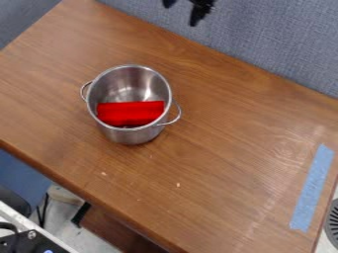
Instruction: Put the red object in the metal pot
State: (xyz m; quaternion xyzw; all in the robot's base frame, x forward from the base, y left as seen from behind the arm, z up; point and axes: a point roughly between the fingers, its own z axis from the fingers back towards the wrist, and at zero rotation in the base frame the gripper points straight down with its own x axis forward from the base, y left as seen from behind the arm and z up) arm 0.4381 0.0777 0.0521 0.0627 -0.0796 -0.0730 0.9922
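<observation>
The metal pot [138,134] stands upright on the left half of the wooden table [238,128], with small handles at its left and right sides. The red object [132,113] lies inside the pot, its flat top facing up and filling the near half of the bottom. My gripper [185,8] hangs at the top edge of the view, well above and behind the pot. Only its dark fingertips [200,12] show, spread apart with nothing between them.
A strip of blue tape [311,186] lies on the table near its right edge. A grey fabric wall [291,40] rises behind the table. The table's front edge runs diagonally at the lower left, with floor clutter [27,232] below it.
</observation>
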